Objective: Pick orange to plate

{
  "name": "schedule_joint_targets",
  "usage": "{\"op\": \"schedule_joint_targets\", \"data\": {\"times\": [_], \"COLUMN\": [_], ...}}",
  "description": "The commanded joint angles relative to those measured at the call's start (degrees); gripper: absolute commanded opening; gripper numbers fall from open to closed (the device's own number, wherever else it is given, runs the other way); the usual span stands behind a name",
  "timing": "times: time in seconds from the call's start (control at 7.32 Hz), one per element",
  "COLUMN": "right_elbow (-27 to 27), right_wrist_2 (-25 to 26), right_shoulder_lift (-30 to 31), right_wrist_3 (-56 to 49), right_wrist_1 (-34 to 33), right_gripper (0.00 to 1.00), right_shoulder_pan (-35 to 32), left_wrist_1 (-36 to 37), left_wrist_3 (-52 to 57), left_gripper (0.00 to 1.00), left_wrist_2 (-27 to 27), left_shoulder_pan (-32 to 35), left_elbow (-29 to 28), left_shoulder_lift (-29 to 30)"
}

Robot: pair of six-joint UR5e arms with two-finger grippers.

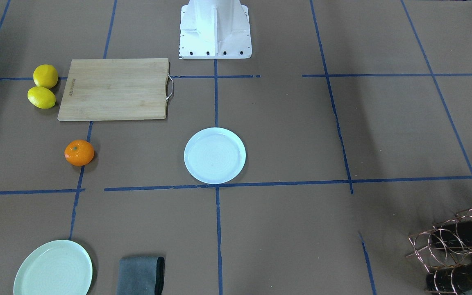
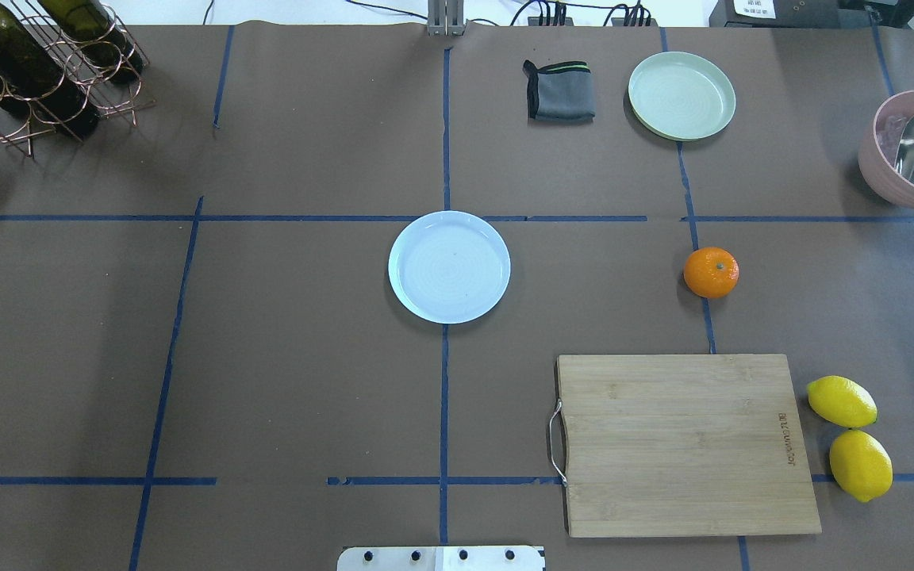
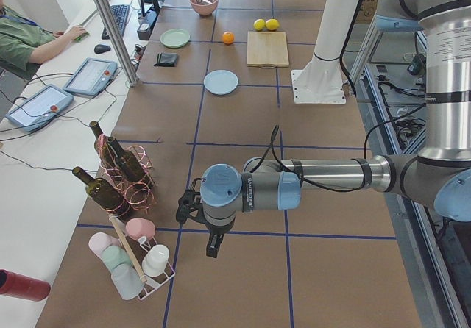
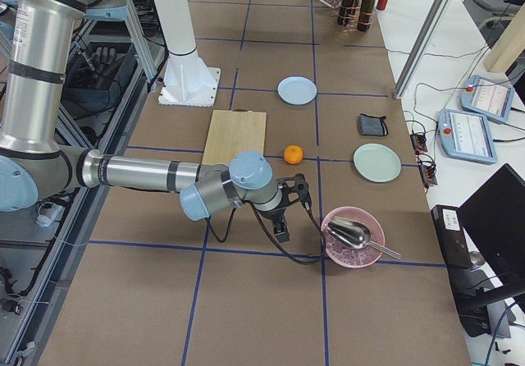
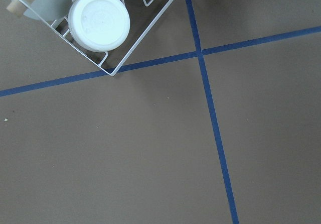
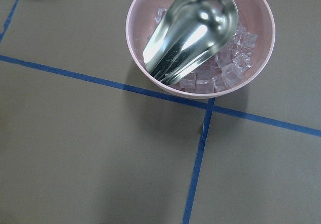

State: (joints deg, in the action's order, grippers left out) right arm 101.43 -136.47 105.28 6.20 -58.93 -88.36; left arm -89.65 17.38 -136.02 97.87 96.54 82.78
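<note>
One orange (image 2: 711,272) lies on the table, well to the robot's right of the one white plate (image 2: 449,266), near two lemons (image 2: 842,401), one board (image 2: 687,444) and one green plate (image 2: 681,95); the jaws of the left gripper (image 3: 188,207) and right gripper (image 4: 299,192) are open.

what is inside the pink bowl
A metal scoop lies in the pink bowl on clear cubes that look like ice. The scoop covers the cubes beneath it, and the bowl's bottom cannot be seen.
</note>
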Motion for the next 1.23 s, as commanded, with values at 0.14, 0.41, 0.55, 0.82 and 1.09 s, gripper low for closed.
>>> {"op": "schedule_joint_targets", "data": {"times": [0.14, 0.41, 0.55, 0.82, 1.09], "right_elbow": [3.49, 6.23, 6.15, 5.71, 4.14], "right_wrist_2": [-0.02, 3.73, 10.20, 26.62, 31.16], "right_shoulder_lift": [-1.65, -5.76, -10.05, -12.90, -14.04], "right_wrist_3": [11.94, 22.76, 30.20, 41.14, 43.19], "right_wrist_1": [5.05, 4.97, 4.88, 5.05, 5.23], "right_gripper": [1.00, 1.00, 1.00, 1.00, 1.00], "right_shoulder_pan": [7.54, 18.17, 26.49, 41.36, 45.98], "left_wrist_1": [0.00, -0.17, -0.26, -0.26, -0.35], "left_wrist_3": [0.03, 0.03, 0.03, 0.11, 0.11], "left_gripper": [1.00, 1.00, 1.00, 1.00, 1.00], "left_wrist_2": [-0.12, -0.21, -0.21, -0.38, -0.38], "left_shoulder_pan": [-0.05, -0.05, -0.05, -0.05, -0.05], "left_elbow": [0.23, 0.23, 0.23, 0.23, 0.14], "left_shoulder_lift": [-0.08, -0.16, -0.16, -0.16, -0.16]}}
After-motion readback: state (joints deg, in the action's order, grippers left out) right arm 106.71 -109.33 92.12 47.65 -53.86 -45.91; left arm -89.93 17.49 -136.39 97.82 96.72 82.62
